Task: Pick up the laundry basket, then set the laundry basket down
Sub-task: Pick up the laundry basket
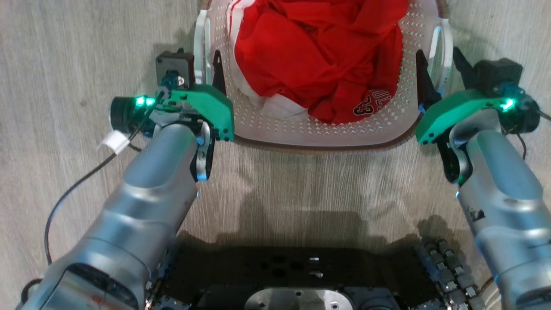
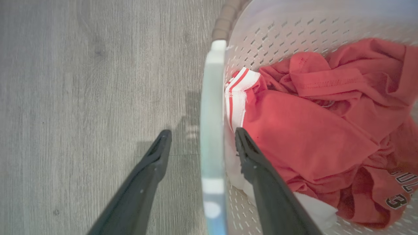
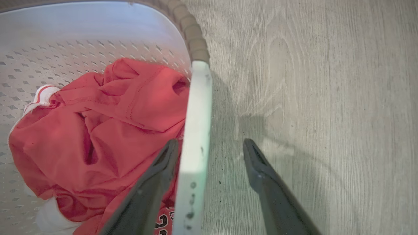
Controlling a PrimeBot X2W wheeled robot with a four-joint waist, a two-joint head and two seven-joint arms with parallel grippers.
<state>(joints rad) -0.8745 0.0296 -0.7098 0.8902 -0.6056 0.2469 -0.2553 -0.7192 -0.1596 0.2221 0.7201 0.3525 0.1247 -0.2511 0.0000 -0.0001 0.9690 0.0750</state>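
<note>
Over grey wood-grain floor [image 1: 64, 51] | perforated white laundry basket [image 1: 323, 129] | crumpled red jersey [image 1: 310, 47]

The red jersey [image 1: 318, 56] in the laundry basket [image 1: 327, 133] bears a dark printed number [image 1: 371, 104] on its near right fold. It reads as a slightly tilted 23 in the head view. The left wrist view shows the 3 of it and, just above, pale block letters [image 2: 408, 182] of a cut-off word, of which U and L can be read.
</note>
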